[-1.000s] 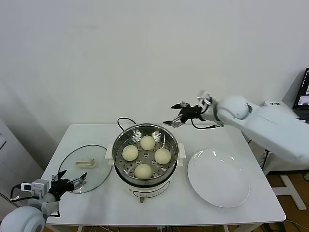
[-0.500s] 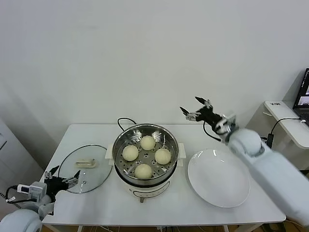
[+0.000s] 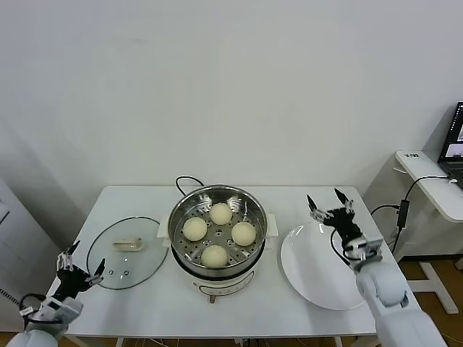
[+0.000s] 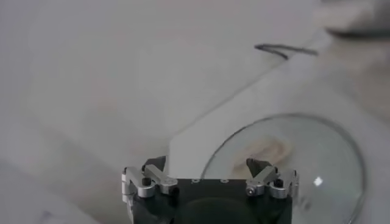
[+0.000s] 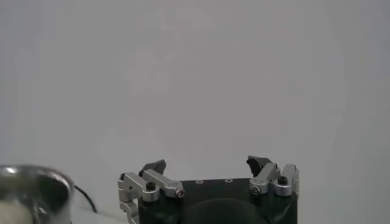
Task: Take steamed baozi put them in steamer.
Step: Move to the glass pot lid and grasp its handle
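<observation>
Four steamed baozi point(image 3: 219, 233) already sit in the steamer point(image 3: 218, 195), left of the spread, empty right gripper point(image 3: 328, 202); nothing seems left to load.

The right arm hides part of the white plate point(image 3: 318, 275); beyond the left gripper's jaws, the glass lid point(image 4: 317, 152) blurs.

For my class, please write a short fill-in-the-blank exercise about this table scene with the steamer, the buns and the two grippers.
1. The steamer holds ____ steamed baozi.
2. The white plate on the steamer's right carries ____ buns.
3. The glass lid lies flat on the ____, left of the steamer.
4. The left gripper and right gripper both stand ____.

Missing words: four; no; table; open
</observation>
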Action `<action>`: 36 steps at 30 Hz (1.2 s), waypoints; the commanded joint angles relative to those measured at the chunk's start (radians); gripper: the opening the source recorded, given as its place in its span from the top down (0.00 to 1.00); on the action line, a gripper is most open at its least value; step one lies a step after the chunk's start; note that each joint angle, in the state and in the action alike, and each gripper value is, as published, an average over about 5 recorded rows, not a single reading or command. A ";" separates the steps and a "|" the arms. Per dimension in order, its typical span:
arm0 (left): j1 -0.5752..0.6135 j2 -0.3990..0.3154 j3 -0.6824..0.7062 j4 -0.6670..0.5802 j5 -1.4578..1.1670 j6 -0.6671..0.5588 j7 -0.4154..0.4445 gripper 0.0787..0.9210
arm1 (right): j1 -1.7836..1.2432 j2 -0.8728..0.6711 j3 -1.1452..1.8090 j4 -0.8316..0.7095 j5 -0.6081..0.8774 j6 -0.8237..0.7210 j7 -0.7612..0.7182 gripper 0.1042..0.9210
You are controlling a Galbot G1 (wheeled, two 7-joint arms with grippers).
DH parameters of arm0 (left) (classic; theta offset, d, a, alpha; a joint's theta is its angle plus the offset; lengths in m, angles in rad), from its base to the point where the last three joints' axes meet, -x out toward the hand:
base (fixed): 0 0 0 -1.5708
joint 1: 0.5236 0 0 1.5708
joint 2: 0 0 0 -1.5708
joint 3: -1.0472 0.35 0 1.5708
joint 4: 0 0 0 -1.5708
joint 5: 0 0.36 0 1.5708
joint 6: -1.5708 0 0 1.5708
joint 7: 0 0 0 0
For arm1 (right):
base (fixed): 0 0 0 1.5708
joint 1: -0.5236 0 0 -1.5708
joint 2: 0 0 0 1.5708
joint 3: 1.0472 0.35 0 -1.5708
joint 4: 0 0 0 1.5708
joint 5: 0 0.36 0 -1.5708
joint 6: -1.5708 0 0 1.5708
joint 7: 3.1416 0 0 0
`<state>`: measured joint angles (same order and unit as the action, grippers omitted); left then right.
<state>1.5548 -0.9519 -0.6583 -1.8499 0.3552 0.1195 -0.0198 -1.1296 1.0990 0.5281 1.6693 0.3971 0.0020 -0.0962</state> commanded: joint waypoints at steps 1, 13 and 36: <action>-0.037 -0.044 0.019 0.171 0.666 -0.283 -0.057 0.12 | -0.162 0.181 0.165 0.008 -0.154 0.037 -0.014 0.12; -0.194 -0.085 0.086 0.296 0.806 -0.382 -0.157 0.12 | -0.170 0.230 0.179 -0.022 -0.207 0.064 -0.041 0.12; -0.385 -0.155 0.101 0.508 0.840 -0.346 -0.198 0.12 | -0.175 0.254 0.169 -0.053 -0.245 0.089 -0.082 0.12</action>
<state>1.2613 -1.0858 -0.5647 -1.4290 1.1564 -0.2280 -0.2021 -1.2956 1.3416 0.6912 1.6194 0.1643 0.0860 -0.1718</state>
